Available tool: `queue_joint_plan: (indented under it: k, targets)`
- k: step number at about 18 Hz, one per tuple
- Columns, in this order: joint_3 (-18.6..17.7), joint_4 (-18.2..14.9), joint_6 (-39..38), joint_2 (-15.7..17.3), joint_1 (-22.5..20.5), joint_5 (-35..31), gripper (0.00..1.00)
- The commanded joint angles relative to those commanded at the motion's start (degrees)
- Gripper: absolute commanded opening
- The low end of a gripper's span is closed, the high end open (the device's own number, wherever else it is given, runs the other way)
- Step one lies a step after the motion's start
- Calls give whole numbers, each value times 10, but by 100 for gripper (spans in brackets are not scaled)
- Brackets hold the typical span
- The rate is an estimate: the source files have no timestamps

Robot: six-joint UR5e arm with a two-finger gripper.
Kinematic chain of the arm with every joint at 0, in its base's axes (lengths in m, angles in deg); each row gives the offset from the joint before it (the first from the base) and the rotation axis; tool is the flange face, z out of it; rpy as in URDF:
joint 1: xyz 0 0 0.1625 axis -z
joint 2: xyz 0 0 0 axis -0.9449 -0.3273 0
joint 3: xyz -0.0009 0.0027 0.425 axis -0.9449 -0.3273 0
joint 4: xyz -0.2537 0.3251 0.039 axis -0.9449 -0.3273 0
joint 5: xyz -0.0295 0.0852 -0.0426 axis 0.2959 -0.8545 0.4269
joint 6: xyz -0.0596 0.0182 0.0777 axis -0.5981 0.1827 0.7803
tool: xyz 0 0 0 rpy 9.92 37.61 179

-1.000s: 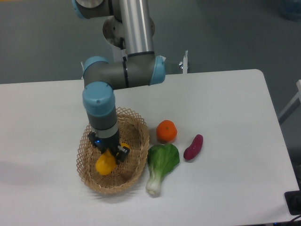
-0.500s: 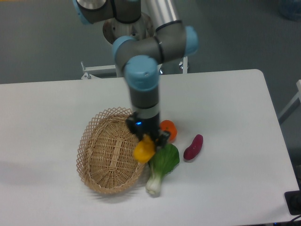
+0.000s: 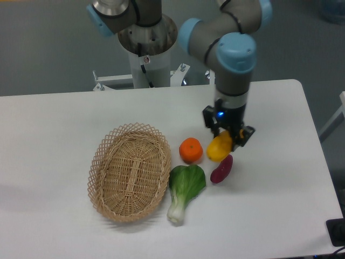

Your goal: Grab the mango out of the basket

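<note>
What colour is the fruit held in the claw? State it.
Yellow-orange: the mango in the claw, seen in the fixed camera view.

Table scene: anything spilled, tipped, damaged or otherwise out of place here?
Nothing stands out. The basket sits flat and holds nothing, the orange, the bok choy and the purple vegetable lie apart on the table, and the gripper holds the mango above them, beside the orange.

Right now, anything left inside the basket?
Nothing: the basket shows only bare wicker. The mango is out, held by the gripper above the table, right of the orange.
</note>
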Motion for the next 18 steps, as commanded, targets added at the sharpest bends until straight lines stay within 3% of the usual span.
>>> queue_joint_plan:
  k: [5, 18]
  targets:
    - [5, 0, 53, -1, -35, 19, 54]
    - [11, 1, 57, -5, -39, 21, 54]
